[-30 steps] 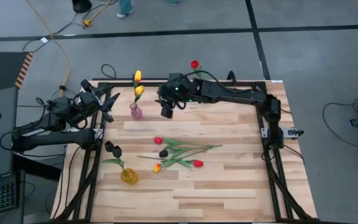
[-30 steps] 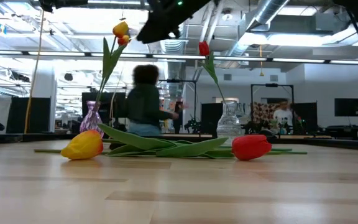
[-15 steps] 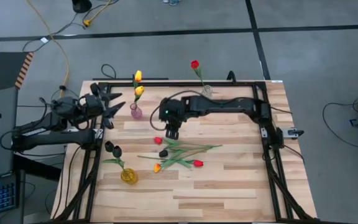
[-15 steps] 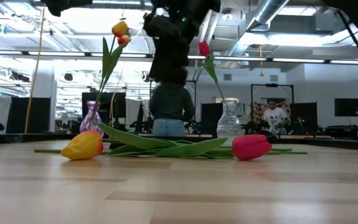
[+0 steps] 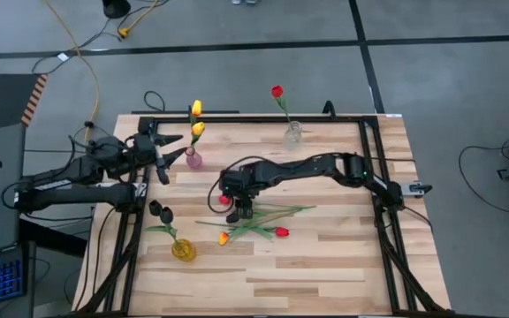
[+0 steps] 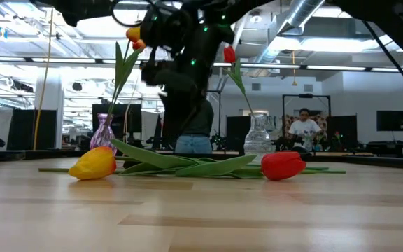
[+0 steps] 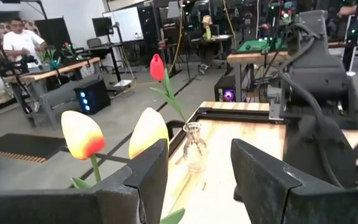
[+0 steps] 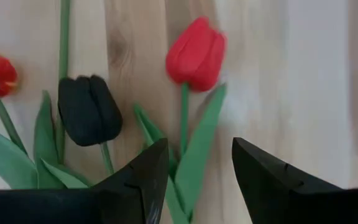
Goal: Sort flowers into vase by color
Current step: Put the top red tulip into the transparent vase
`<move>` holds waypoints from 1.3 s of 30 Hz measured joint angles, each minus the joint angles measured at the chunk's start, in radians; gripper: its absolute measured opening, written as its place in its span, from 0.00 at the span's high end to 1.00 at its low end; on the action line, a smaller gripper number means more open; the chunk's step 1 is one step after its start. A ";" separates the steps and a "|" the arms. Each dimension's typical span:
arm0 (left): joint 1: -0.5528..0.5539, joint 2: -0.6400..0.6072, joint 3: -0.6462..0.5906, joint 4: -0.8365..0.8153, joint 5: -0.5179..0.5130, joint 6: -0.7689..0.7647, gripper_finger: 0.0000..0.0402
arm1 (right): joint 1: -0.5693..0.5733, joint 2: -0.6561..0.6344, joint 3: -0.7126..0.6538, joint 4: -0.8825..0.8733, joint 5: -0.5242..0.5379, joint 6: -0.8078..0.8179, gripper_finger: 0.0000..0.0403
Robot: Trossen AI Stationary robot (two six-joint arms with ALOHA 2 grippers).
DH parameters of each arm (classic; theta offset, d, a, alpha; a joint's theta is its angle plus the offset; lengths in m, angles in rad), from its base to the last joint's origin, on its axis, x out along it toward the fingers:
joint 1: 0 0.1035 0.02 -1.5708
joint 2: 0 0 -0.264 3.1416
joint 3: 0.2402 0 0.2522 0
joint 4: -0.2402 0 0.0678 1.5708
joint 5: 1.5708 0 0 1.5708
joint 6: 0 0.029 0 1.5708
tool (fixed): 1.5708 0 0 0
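Observation:
Several loose flowers lie in a pile (image 5: 253,219) at the table's middle, among them a red head (image 8: 196,51), a black head (image 8: 89,109) and a yellow-orange one (image 6: 93,163). My right gripper (image 5: 239,210) hangs open just above the pile, pointing steeply down, its fingers (image 8: 143,177) short of the red tulip's stem. My left gripper (image 5: 173,150) is open and level, beside the pink vase (image 5: 193,160) that holds two yellow tulips (image 7: 148,130). At the far edge a clear vase (image 5: 292,134) holds a red tulip (image 5: 277,91). A yellow vase (image 5: 183,251) holds black tulips (image 5: 159,211).
The black frame rails (image 5: 374,168) run along the table's left, far and right sides. In the low view a person (image 6: 303,126) sits in the room beyond the table. Bare wood (image 5: 325,265) lies toward the near right.
My right gripper has come from beside the clear vase at the far edge toward the near side, dropping and tipping to point steeply down over the loose flowers. My left gripper has edged a little toward the pink vase. The flowers have not moved.

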 joint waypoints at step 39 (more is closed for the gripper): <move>0.000 0.009 0.000 0.001 0.040 -0.034 0.59 | -0.042 -0.071 0.000 -0.045 0.008 0.005 0.88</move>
